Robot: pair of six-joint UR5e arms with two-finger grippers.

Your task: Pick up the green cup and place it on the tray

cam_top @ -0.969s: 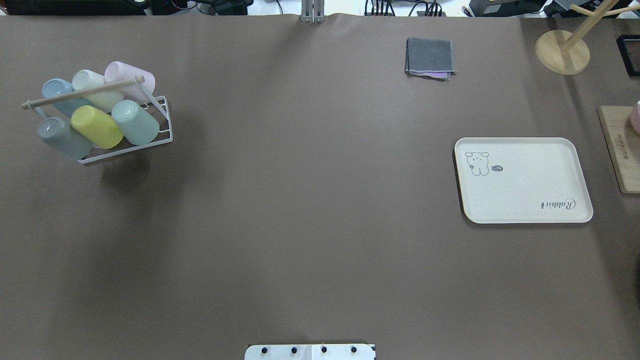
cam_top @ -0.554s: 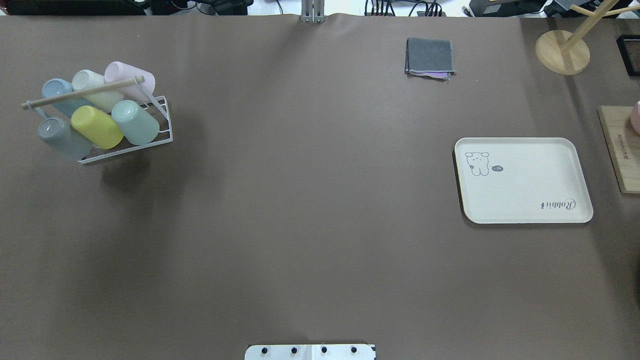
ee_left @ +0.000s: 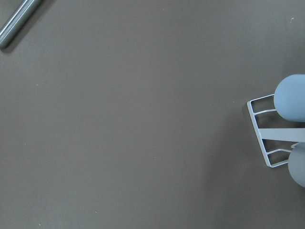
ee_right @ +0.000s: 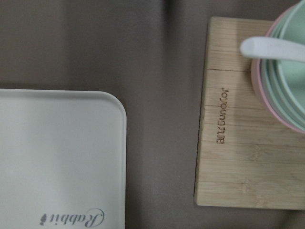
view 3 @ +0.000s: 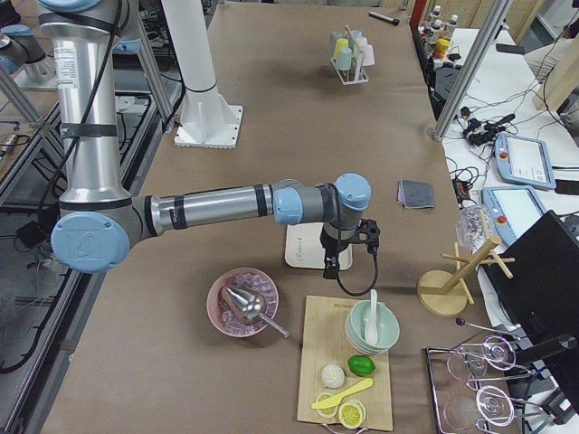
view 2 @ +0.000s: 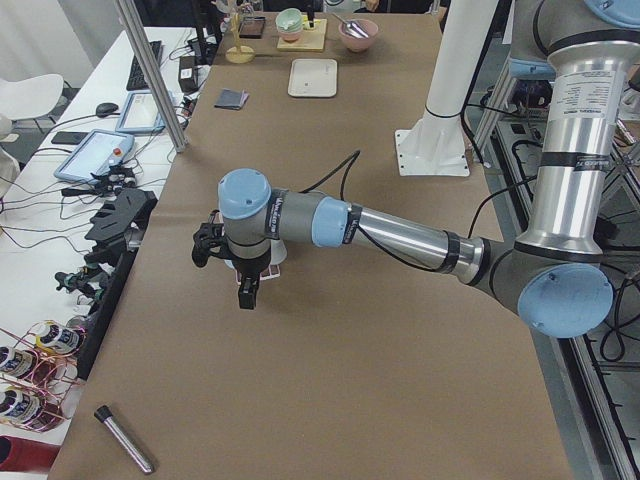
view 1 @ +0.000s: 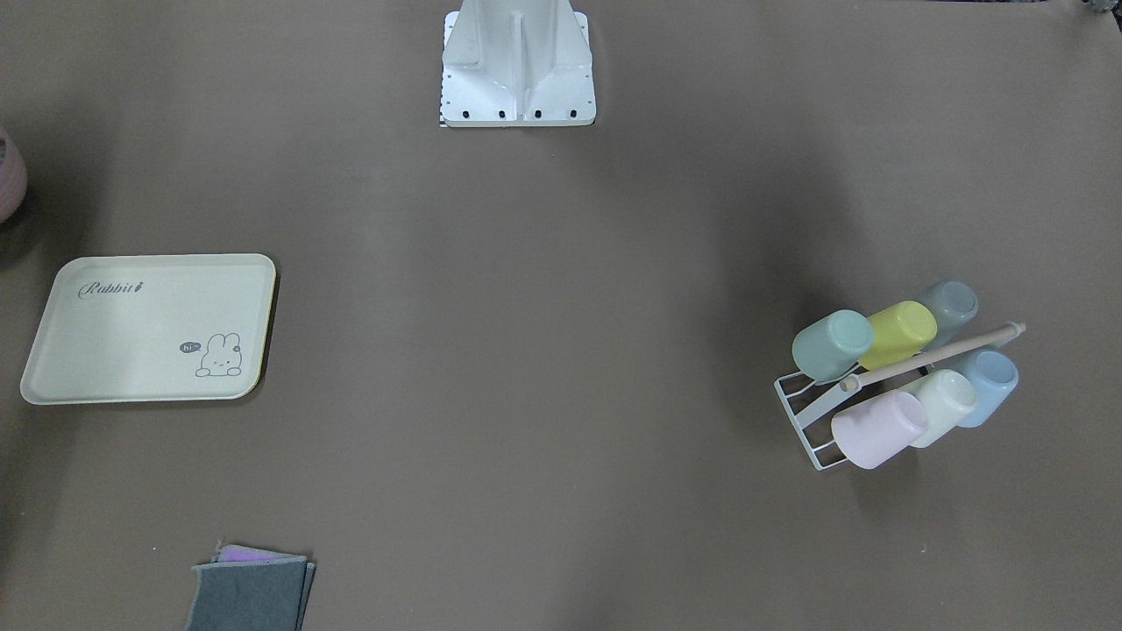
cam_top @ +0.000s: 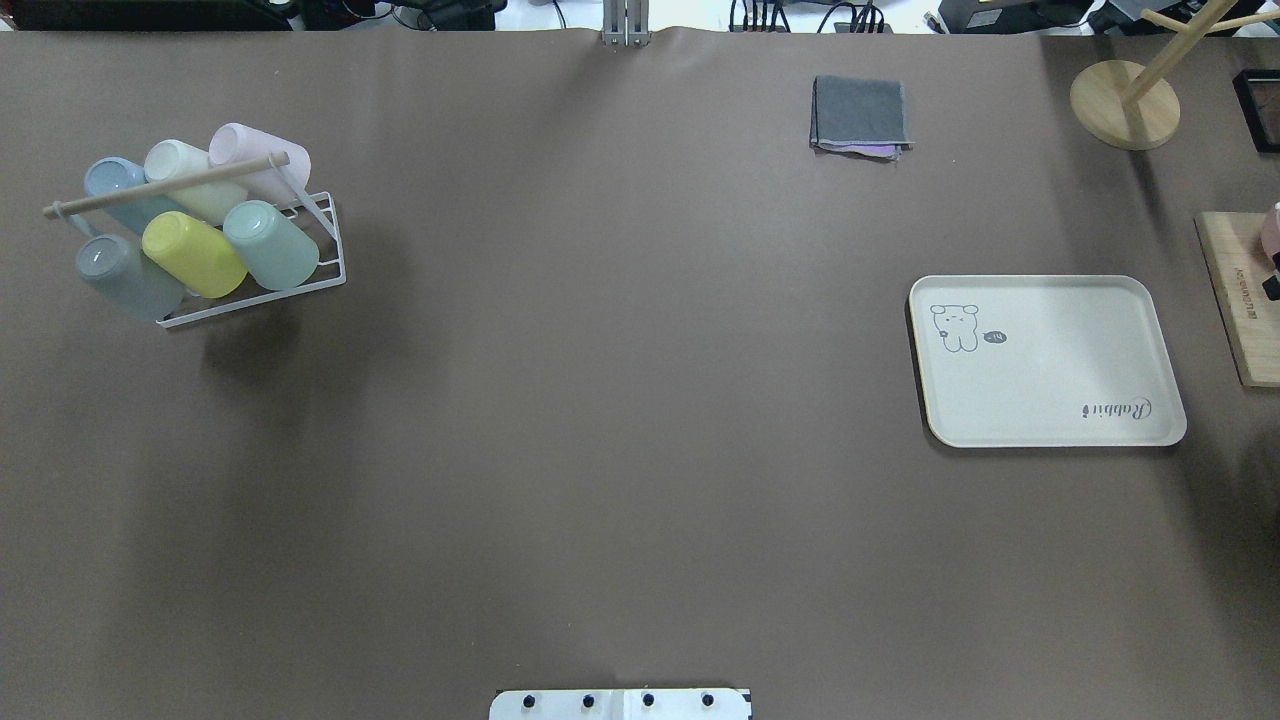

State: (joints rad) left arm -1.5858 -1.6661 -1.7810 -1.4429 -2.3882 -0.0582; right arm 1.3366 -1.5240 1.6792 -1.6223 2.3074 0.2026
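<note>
The green cup (cam_top: 270,245) rests tilted in a white wire rack (cam_top: 325,265) with several other pastel cups, at the table's left; it also shows in the front view (view 1: 831,344). The cream tray (cam_top: 1047,360) with the "Rabbit" script lies flat at the right and holds nothing. My left gripper (view 2: 246,292) hangs over the table by the rack; I cannot tell whether it is open or shut. My right gripper (view 3: 329,265) hangs between the tray (ee_right: 57,152) and a wooden board; I cannot tell its state either.
A yellow-green cup (cam_top: 193,253) lies beside the green one. A folded grey cloth (cam_top: 860,115) lies at the back. A wooden board (cam_top: 1240,300) with bowls and a wooden stand (cam_top: 1125,100) are at the right. A metal tube (view 2: 125,440) lies beyond the rack.
A small dark part has come into the overhead view's right edge, over the wooden board. The cups, rack and tray have not moved.
</note>
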